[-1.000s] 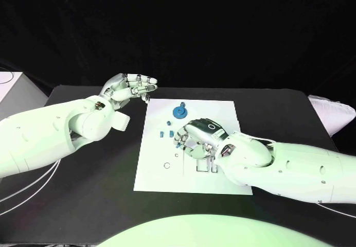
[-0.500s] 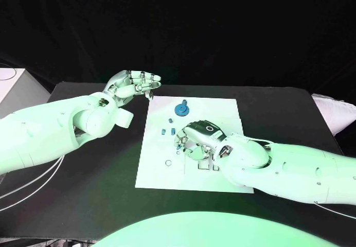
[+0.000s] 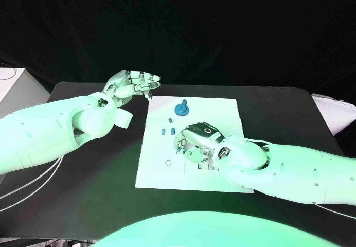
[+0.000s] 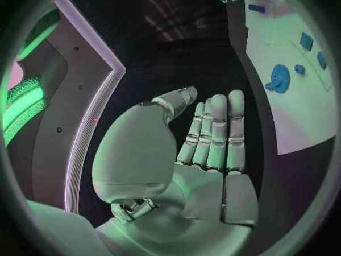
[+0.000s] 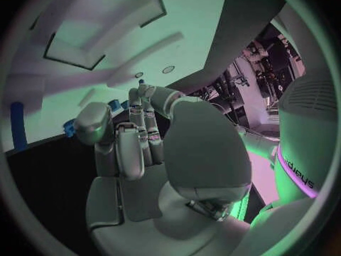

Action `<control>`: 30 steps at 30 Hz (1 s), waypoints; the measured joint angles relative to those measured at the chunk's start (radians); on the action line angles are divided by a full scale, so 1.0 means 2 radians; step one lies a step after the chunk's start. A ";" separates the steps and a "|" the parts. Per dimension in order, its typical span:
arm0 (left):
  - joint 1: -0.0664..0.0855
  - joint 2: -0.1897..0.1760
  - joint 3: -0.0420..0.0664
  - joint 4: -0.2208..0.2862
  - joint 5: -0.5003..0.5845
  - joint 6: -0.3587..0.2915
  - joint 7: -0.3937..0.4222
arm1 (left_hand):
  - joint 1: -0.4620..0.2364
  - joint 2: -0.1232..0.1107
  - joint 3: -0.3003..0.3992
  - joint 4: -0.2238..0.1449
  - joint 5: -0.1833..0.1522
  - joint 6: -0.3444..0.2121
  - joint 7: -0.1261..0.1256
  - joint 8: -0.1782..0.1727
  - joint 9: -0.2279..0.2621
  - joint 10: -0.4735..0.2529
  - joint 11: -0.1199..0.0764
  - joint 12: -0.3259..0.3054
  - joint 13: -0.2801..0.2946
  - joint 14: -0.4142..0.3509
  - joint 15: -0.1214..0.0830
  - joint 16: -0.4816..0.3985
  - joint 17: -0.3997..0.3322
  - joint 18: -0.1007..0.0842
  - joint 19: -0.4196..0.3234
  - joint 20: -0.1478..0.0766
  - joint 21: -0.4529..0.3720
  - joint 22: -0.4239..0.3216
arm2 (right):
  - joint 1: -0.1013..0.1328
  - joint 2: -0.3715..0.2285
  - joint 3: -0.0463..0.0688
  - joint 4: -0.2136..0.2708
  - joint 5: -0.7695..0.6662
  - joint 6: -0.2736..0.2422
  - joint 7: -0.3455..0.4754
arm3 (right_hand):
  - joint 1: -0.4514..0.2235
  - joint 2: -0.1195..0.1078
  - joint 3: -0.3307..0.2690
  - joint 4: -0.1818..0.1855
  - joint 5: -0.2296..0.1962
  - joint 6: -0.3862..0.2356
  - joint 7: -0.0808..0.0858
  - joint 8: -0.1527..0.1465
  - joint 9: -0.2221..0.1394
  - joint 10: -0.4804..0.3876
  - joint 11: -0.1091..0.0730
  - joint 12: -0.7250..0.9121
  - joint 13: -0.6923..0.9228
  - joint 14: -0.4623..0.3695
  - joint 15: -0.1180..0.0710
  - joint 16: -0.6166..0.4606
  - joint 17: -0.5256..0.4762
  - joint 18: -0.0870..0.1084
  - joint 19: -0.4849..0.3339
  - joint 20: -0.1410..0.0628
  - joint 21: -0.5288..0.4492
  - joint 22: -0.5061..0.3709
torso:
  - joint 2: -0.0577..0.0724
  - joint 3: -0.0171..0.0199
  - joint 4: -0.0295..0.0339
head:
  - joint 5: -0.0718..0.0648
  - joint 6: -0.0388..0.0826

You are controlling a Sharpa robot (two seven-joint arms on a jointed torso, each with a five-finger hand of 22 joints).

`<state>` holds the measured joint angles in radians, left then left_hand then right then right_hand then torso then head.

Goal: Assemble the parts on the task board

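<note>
The task board (image 3: 215, 110) was seen lying flat in the middle of the black table (image 3: 289, 118), its long side running away from the robot. On its far part a round blue part (image 3: 181, 109) was found, with a small blue piece (image 3: 182, 100) just beyond it near the far edge. Nearer the middle, a small blue part (image 3: 170, 122) and a pair of upright blue parts (image 3: 167, 131) were seen close to the board's left side, and a small ring mark (image 3: 168, 163) was noted closer to the robot. In the left wrist view the round blue part (image 4: 278, 77) and further small blue parts (image 4: 307, 41) were seen on the same board (image 4: 284, 114).

The right hand (image 3: 197, 141) was placed over the middle of the board, palm down, its fingers curled toward the surface beside the upright parts. A small blue part was seen held at the fingertips. In the right wrist view the right hand's fingers (image 5: 135, 142) were shown bent together close to the board.

The left hand (image 3: 134, 85) was held above the table just off the board's far left corner, well apart from the right hand. Its fingers (image 4: 213, 131) were shown straight and side by side, with nothing in the palm.
</note>
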<state>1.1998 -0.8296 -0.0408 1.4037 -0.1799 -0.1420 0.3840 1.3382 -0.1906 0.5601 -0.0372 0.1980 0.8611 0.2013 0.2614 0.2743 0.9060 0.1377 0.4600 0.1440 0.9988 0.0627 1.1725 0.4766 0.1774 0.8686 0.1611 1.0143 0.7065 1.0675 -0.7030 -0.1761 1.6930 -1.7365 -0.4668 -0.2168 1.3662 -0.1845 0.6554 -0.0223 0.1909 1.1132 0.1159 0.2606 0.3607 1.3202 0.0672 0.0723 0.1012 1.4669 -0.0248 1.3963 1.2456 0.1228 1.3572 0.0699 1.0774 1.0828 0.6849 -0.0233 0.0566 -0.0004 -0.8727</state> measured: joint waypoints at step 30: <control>0.000 -0.001 0.000 0.001 0.000 0.000 -0.003 | 0.000 0.000 -0.001 0.001 0.000 -0.002 -0.002 0.000 0.000 -0.002 0.002 0.000 0.000 0.000 0.000 0.000 0.000 0.000 0.000 0.000 -0.002 -0.001 | -0.002 0.008 -0.001 -0.010 -0.012 0.017 -0.011 | 0.000 0.000 0.000 0.000 -0.003 0.000 0.000 0.000 0.000 0.001 -0.001 -0.001 0.000 -0.001 -0.001 0.000 0.000 0.000 0.000 0.000 0.000 0.000 | -0.001 -0.0016 0.0025 | -0.005 0.000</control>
<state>1.1998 -0.8326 -0.0409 1.4049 -0.1804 -0.1418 0.3781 1.3382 -0.1906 0.5574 -0.0345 0.1980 0.8578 0.1979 0.2611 0.2744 0.9025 0.1412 0.4599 0.1441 0.9988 0.0627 1.1725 0.4767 0.1774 0.8685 0.1610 1.0097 0.7048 1.0625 -0.6876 -0.1784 1.6738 -1.7612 -0.4333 -0.2386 1.3661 -0.1848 0.6548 -0.0228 0.1852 1.1133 0.1160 0.2615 0.3601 1.3221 0.0654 0.0707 0.1016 1.4646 -0.0271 1.3962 1.2457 0.1230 1.3572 0.0700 1.0774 1.0829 0.6836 -0.0266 0.0616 -0.0106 -0.8728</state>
